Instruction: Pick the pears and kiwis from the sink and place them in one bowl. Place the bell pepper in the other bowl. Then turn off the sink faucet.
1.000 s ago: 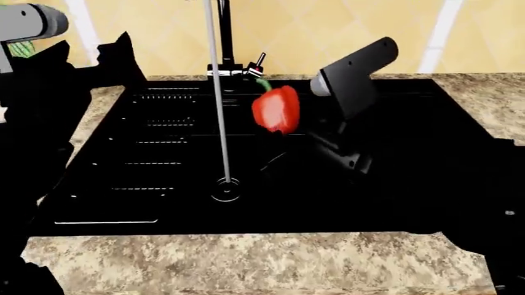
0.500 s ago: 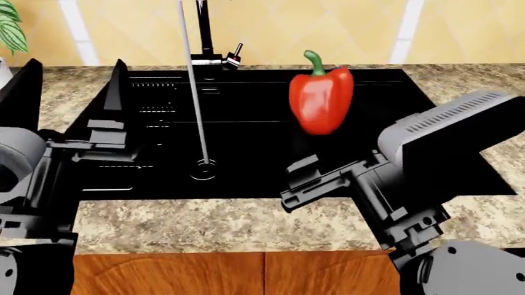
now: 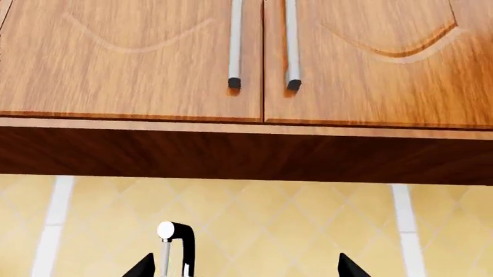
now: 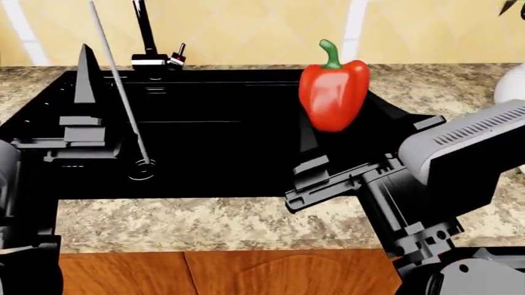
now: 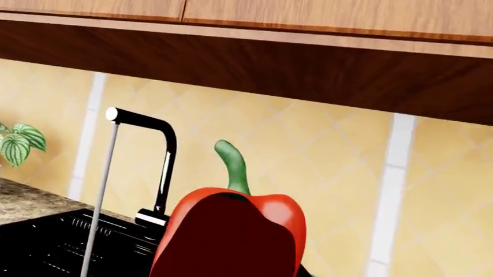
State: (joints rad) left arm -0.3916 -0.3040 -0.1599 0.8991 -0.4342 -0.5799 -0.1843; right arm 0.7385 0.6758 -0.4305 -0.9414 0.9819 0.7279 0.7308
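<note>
Pepper: lower part cut off by the bottom edge of the right wrist view; we cannot see the fingers holding it there.

Faucet: spout top runs out of the head view's upper edge; in the left wrist view only its outlet end shows, at bottom left.

Left gripper: we see only two dark fingertips at the bottom edge.

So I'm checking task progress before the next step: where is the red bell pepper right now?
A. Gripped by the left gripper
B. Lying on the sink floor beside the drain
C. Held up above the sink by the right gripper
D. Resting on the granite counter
C: in the head view the bell pepper sits clear above the sink at the tip of the right gripper, stem up.
</note>
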